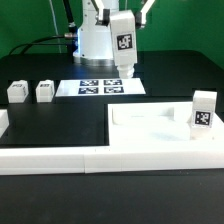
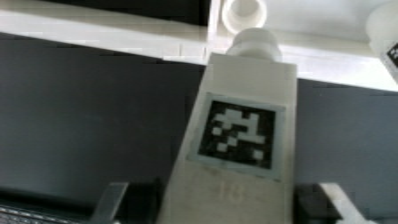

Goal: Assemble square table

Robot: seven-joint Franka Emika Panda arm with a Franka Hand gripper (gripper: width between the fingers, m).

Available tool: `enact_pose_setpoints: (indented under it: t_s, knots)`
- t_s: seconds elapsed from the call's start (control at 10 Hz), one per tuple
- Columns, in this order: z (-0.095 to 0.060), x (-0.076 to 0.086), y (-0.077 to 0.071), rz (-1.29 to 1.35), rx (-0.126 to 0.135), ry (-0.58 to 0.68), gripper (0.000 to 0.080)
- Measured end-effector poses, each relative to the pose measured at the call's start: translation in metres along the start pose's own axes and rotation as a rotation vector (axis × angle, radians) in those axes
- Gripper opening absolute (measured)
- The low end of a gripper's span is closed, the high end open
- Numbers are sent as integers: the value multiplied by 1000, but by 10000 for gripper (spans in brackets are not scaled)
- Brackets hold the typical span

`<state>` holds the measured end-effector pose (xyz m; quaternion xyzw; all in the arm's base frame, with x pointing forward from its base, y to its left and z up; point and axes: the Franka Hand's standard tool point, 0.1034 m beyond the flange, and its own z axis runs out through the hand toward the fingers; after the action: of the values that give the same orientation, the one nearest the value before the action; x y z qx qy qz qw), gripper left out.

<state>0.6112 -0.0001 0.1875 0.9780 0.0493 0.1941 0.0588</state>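
Square top (image 1: 150, 128): lies flat on the black desk (image 1: 50, 115), near side, toward the exterior view's right. Its near edge sits just behind the low border rail (image 1: 60, 157).

Standing leg (image 1: 204, 110): upright at the right end of the square top, tag facing the camera. Cannot tell whether it is seated in a socket.

Two spare legs (image 1: 17, 91) (image 1: 44, 91): side by side on the desk at the exterior view's left, well apart from the square top.

Held leg (image 1: 124, 48) (image 2: 240, 130): in the air, roughly upright, narrow end down, high above the square top and clear of it.

Fingers (image 2: 111, 203): closed on the held leg, one on each flank of its wide end, tag showing between them. In the wrist view the leg's rounded tip lies over a white edge with a round opening beyond it.
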Motion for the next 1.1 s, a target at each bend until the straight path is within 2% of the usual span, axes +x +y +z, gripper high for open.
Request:
enact_pose_setpoints:
  t_s: [0.1,0.2,0.3,0.4,0.6,0.8,1.1]
  knots:
    - [2,0,0,-1,-1,0,320]
    - [15,3,-2,-1,-6,30,320]
    - [33,5,-7,3,-13,56,320]
    - [44,6,-15,6,-18,73,320]
    - [51,0,-25,-11,-27,86,320]
    - [54,-12,-32,-7,-23,73,320]
    - [67,-24,-24,-15,-33,63,321]
